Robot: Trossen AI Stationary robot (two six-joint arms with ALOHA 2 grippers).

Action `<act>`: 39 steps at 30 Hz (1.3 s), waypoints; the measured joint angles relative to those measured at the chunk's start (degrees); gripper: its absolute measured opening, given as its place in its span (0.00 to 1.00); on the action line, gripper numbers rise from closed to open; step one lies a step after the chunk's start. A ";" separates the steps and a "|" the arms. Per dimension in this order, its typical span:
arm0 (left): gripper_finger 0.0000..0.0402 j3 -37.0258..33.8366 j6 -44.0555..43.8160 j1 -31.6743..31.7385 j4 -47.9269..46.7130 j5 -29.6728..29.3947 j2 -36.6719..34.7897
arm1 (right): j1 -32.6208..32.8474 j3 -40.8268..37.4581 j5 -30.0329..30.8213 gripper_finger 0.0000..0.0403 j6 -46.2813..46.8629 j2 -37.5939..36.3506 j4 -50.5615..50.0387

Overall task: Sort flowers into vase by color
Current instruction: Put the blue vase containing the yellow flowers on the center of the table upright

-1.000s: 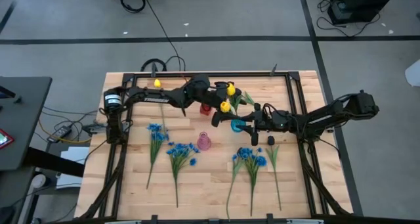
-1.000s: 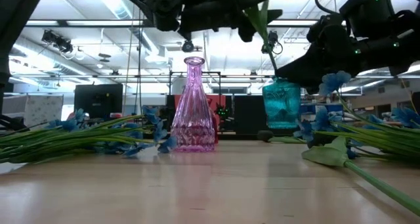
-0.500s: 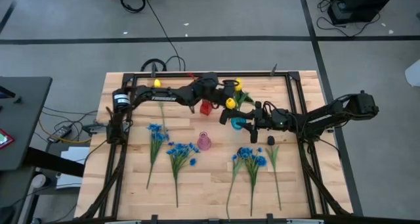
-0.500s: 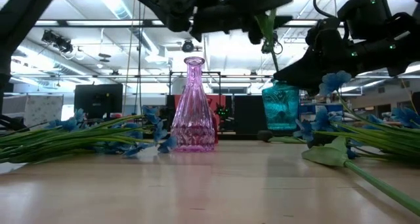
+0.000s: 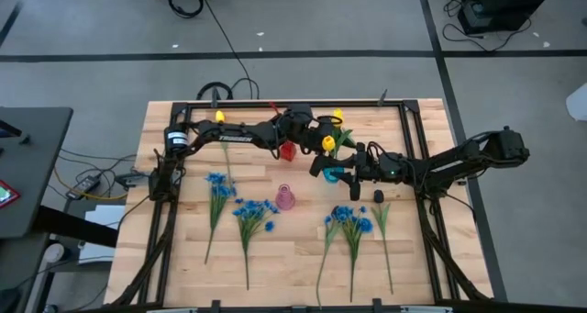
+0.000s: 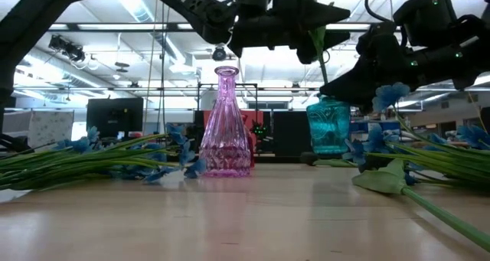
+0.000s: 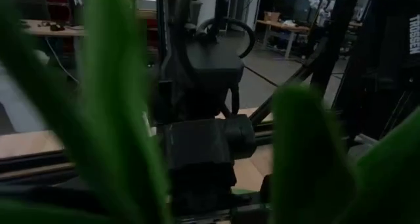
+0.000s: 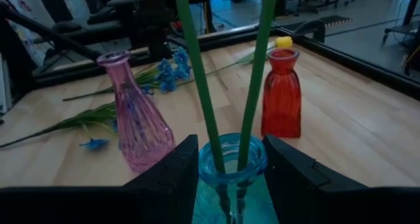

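My left gripper [image 5: 318, 134] reaches level from the table's left and is shut on two yellow tulips [image 5: 327, 143]. Their green stems [image 8: 200, 86] run down into the teal vase [image 5: 332, 173]. My right gripper [image 8: 231, 178] is shut on that vase. A red vase [image 5: 287, 150] stands just left of it, and a pink vase [image 5: 285, 197] stands nearer the front. Blue flower bunches [image 5: 216, 189] [image 5: 350, 219] and a dark tulip [image 5: 378, 196] lie flat on the table. Another yellow tulip [image 5: 219, 117] lies at the far left. My left gripper holds the tulips high on their stems, just below the buds [image 5: 323, 139]; blurred leaves hide the contact in its wrist view. The fingers come level from the table's left. The stems hang [image 6: 315, 58] with their lower ends inside the teal vase. My right gripper pinches the teal vase's upper body, just below the rim [image 8: 231, 159], one finger on each side. The fingers come about level from the table's right. The vase stays upright and is lifted clear of the table [image 6: 328, 123].
A black frame [image 5: 275, 105] runs round the wooden table. The red vase [image 8: 282, 92] and pink vase [image 8: 134, 119] stand close to the held vase. Long flower stems [image 6: 76, 161] cover the front left and front right of the table.
My left gripper has moved toward the table's right and a little down, carrying the two yellow tulips with it. Their buds now stand closer above the teal vase. The teal vase has stayed where it was.
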 joint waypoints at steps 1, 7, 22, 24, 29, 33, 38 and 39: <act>0.80 0.02 -0.01 -0.29 1.01 -0.18 0.54 | 0.00 0.00 0.24 0.39 0.06 -0.01 -0.47; 0.80 -0.14 -0.53 -1.23 3.17 -0.86 3.47 | 0.02 -0.11 1.45 0.39 1.57 0.54 -3.49; 0.80 -0.12 -1.60 -1.15 4.13 -1.01 4.92 | 0.07 -0.66 1.62 0.40 5.05 8.44 3.89; 0.80 -0.04 -1.82 -1.16 5.21 -1.05 5.43 | 0.07 -0.69 1.63 0.40 5.51 8.92 4.45; 0.81 -0.02 -2.92 -1.09 4.51 -0.84 5.38 | 0.04 -1.09 1.42 0.48 5.44 9.25 5.22; 0.82 -0.02 -3.10 -0.68 3.75 -0.37 5.38 | 0.04 -1.28 1.24 0.58 5.44 9.16 5.16; 0.86 -0.02 -1.57 -0.39 3.07 -0.21 5.15 | 0.02 -1.31 1.49 0.69 4.41 9.12 5.12; 0.87 -0.02 -1.54 -0.26 2.53 -0.18 4.94 | 0.00 -1.31 1.47 0.70 4.35 9.12 5.10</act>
